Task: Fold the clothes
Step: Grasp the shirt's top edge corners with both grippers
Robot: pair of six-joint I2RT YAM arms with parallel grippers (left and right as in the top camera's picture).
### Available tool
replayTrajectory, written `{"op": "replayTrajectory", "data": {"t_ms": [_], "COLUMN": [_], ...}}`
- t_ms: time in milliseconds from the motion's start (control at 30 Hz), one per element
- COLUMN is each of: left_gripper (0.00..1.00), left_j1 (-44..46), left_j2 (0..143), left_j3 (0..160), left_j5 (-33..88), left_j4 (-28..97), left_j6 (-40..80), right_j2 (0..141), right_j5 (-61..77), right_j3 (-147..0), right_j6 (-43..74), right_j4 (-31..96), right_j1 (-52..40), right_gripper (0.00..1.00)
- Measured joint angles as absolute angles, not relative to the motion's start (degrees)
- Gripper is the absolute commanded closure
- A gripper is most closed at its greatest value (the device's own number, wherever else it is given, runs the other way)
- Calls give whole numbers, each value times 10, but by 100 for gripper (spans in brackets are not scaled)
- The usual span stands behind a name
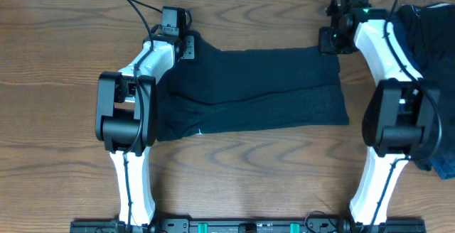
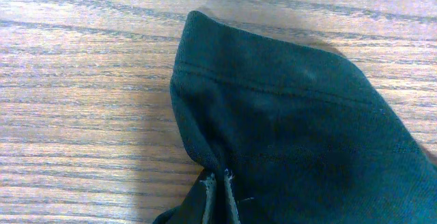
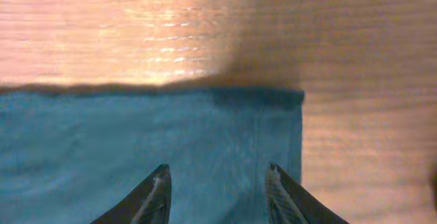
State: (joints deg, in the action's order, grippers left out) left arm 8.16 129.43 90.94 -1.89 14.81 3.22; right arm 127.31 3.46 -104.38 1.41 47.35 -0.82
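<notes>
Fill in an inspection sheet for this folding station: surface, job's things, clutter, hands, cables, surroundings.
Surface: wooden table, grain showing.
Job's things: dark garment laid flat between the arms; pile of dark clothes at the right edge.
Clutter: nothing seen.
Hands: left hand shut, pinching a corner of the garment; right hand open over another corner.
Cables: black cable loops off the left wrist.
Surroundings: black rail at the arm bases.

A brown wood-grain table (image 1: 57, 62) carries a dark garment (image 1: 263, 91) lying flat across its middle, long side running left to right. A heap of dark clothes (image 1: 435, 27) sits at its right edge.
</notes>
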Motion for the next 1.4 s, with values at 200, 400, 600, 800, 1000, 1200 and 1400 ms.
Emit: {"op": "replayTrajectory", "data": {"t_ms": [200, 400, 600, 800, 1000, 1200, 1400], "left_gripper": [92, 92, 92, 92, 92, 92, 93], "left_j1": [82, 82, 82, 82, 82, 82, 82], "left_j2": [1294, 1293, 1293, 1293, 1293, 1293, 1293], "left_j3": [909, 908, 908, 907, 907, 907, 907], "left_j5": [-19, -19, -19, -19, -19, -19, -19], "left_j4": [148, 149, 149, 148, 148, 149, 149], "left_j6": [32, 32, 32, 32, 32, 32, 32], "right_j2": [1329, 1339, 1343, 1344, 1344, 1345, 1345], "right_j5": [-16, -40, -49, -44, -14, -4, 3], "right_j3": [-1042, -1042, -1042, -1042, -1042, -1042, -1042], "right_j6": [6, 1, -3, -3, -2, 0, 3], "right_j4": [435, 401, 374, 370, 373, 373, 373], "right_j1": [-8, -6, -4, -1, 1, 1, 1], "right_gripper": [56, 55, 54, 55, 64, 65, 92]}}
